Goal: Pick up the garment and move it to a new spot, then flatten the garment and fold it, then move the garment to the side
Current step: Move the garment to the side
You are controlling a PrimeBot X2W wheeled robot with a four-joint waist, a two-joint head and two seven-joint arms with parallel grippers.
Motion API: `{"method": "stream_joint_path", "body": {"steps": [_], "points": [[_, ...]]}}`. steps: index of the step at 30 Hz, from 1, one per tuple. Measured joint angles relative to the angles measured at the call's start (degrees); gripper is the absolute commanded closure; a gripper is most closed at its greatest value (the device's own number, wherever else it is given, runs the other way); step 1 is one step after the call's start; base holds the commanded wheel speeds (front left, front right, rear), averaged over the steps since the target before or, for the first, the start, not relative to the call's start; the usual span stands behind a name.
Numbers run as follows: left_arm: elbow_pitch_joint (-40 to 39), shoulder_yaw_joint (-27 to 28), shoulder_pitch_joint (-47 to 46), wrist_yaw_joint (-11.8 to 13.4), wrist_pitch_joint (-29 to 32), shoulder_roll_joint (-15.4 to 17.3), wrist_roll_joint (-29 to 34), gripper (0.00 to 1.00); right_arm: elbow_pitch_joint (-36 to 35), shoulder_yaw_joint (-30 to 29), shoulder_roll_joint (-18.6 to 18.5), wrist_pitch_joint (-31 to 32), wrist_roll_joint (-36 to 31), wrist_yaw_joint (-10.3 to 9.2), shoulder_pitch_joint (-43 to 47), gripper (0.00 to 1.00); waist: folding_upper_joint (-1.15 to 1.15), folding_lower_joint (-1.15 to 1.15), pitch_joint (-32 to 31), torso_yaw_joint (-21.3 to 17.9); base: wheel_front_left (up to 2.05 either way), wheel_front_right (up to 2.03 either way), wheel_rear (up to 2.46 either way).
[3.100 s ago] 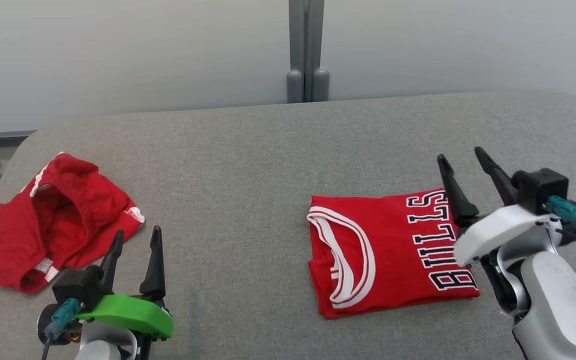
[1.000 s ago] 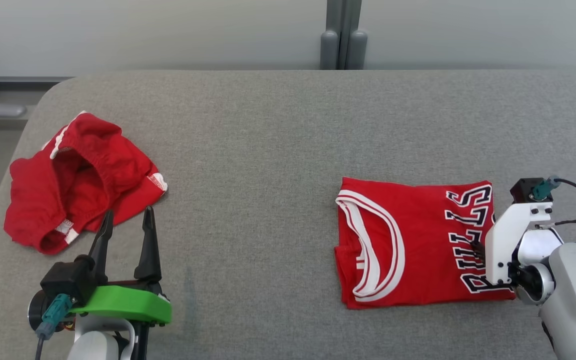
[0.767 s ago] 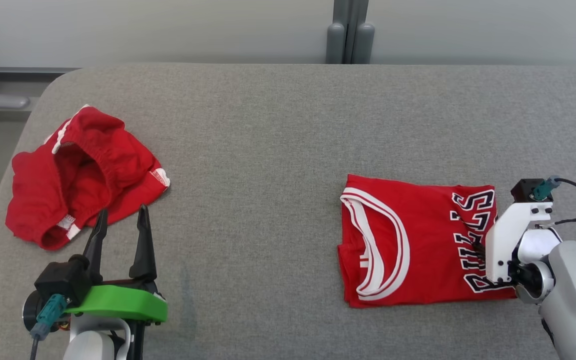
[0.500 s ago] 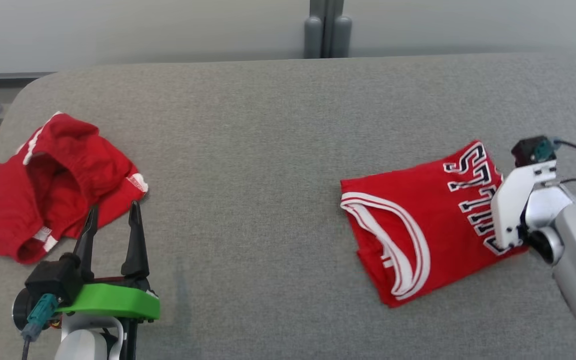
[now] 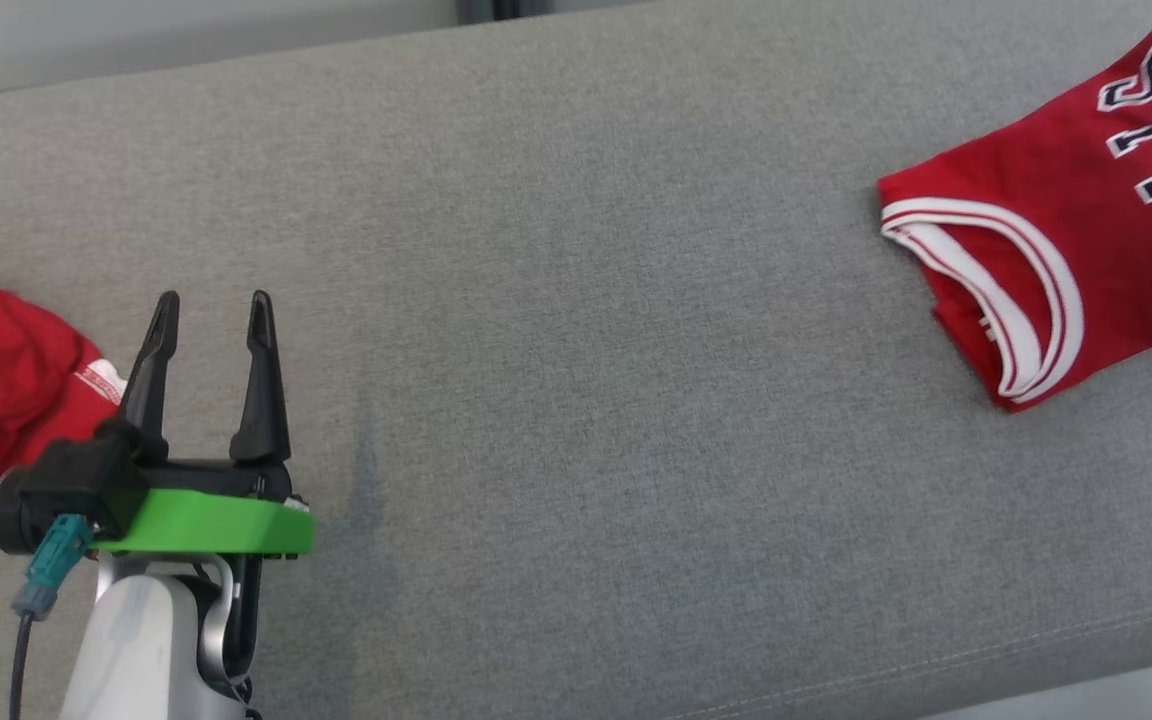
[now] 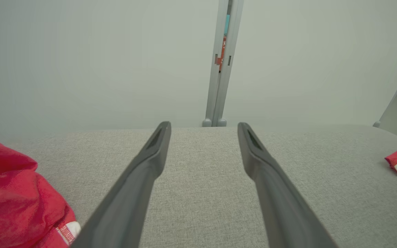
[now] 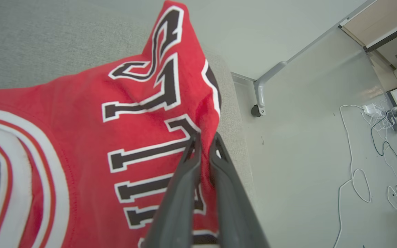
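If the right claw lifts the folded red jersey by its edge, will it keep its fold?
Probably floppy: the folded red jersey bunches where the right claw pinches it. Its loose layers, visible at the collar, may slide apart.

Every feed comes to me bright, under soft, even light. On the head view a faint shadow (image 5: pixel 368 480) with blurry edges lies on the grey table (image 5: pixel 576 300) just right of my left gripper (image 5: pixel 213 300). On the left wrist view the wall (image 6: pixel 81 51) washes out pale and the fingers (image 6: pixel 131 193) soften toward the bottom edge. The jersey (image 7: pixel 81 137) lettering reads crisp on the right wrist view.
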Motion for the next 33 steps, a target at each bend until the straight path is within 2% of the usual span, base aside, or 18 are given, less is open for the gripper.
{"method": "stream_joint_path", "body": {"steps": [5, 13, 22, 23, 25, 26, 33], "points": [[-0.91, -1.98, -2.46, -0.01, 0.0, 2.48, 0.49, 0.0, 1.44, -3.75, -1.94, -4.34, -3.67, 0.0, -2.06, 1.0, 0.0, 0.0, 4.68, -1.99, 0.0, 0.0, 0.0], [-2.72, -3.45, -4.26, -0.01, 0.0, 4.66, 0.67, 0.0, 3.7, -9.87, -4.15, -7.6, -10.67, 0.0, -1.94, 1.0, 0.0, 0.0, 10.87, -3.88, 0.0, 0.0, 0.0], [-3.19, -4.09, -4.6, -0.05, 0.0, 4.99, 0.16, 0.0, 1.72, -12.09, -2.81, -10.91, -17.19, 0.0, -1.55, 1.0, 0.0, 0.0, 13.24, -3.2, 0.0, 0.0, 0.0], [-3.14, -4.14, -4.6, -0.05, 0.0, 4.98, 0.05, 0.0, 1.57, -12.18, -2.86, -11.31, -17.68, 0.0, -1.33, 0.94, 0.0, 0.0, 13.16, -2.95, 0.0, 0.0, 0.0], [-2.96, -4.17, -4.6, -0.05, 0.0, 4.86, -0.1, 0.0, 1.38, -12.01, -2.91, -11.66, -18.7, 0.0, -0.63, 0.24, 0.0, 0.0, 12.91, -2.35, 0.0, 0.0, 0.0], [-2.85, -4.16, -4.6, -0.05, 0.0, 4.8, -0.11, 0.0, 1.11, -11.9, -2.94, -12.13, -19.2, 0.0, -0.3, 0.0, 0.0, 0.0, 12.71, -2.07, 0.0, 0.0, 0.0], [-1.98, -3.7, -3.75, -0.05, 0.0, 3.22, -0.78, 0.0, -1.71, -10.88, -3.05, -14.66, -19.95, 0.0, 2.92, 0.0, 0.0, 0.0, 9.96, -0.89, 0.0, 0.0, 0.0]]}}
